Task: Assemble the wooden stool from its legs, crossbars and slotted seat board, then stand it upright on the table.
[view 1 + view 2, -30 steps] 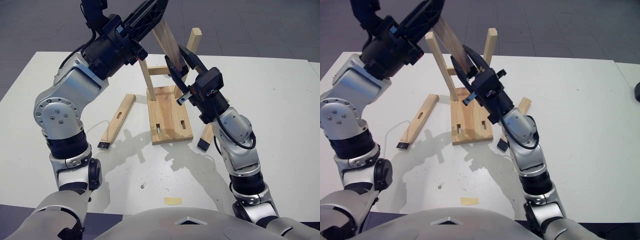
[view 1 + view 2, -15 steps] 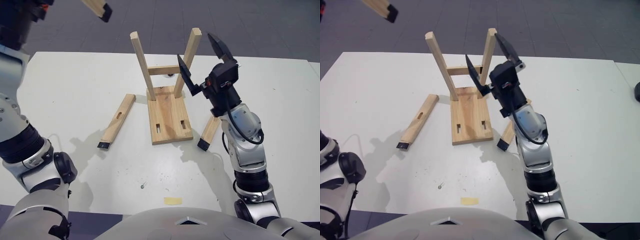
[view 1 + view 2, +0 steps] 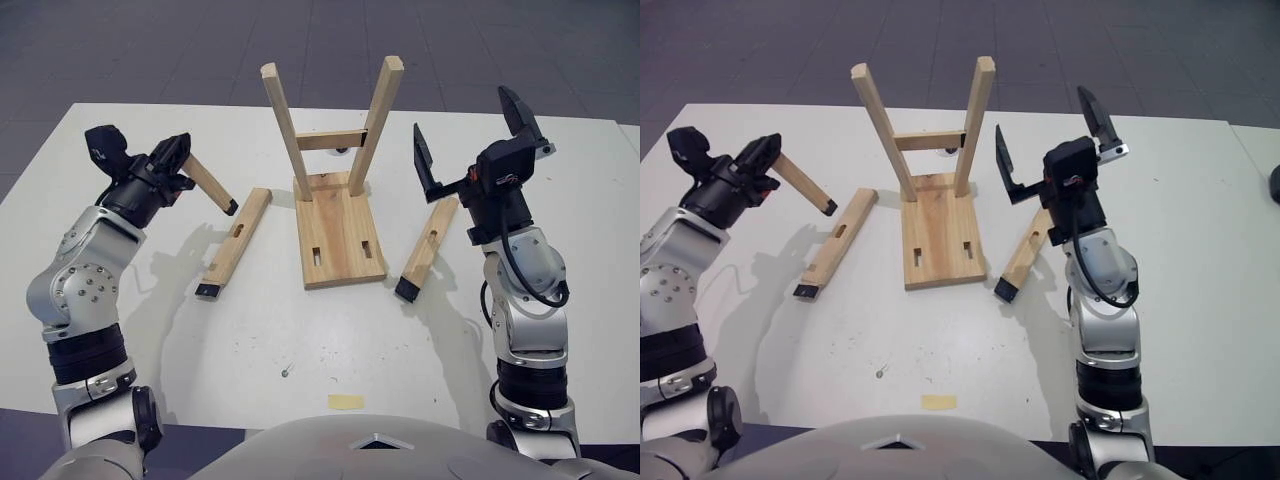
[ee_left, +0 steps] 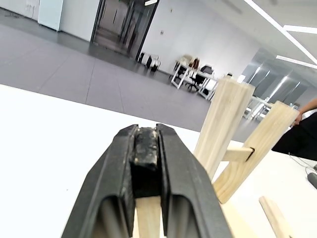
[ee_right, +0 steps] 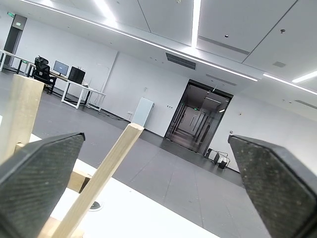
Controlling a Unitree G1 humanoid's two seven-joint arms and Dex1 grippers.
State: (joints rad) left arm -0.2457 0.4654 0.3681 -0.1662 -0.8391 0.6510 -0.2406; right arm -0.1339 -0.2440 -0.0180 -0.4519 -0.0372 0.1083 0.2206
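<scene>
Slotted seat board lies flat mid-table, two legs standing up from its far end, splayed, joined by a crossbar; pale wood, two open slots at the near end. Loose leg lies flat left of the board, another right of it, black caps on the near ends. Left arm bent, left gripper clamped on a second crossbar, tilted with its capped end down near the left loose leg; right arm raised beside the right upright leg, right gripper spread wide, holding nothing.
</scene>
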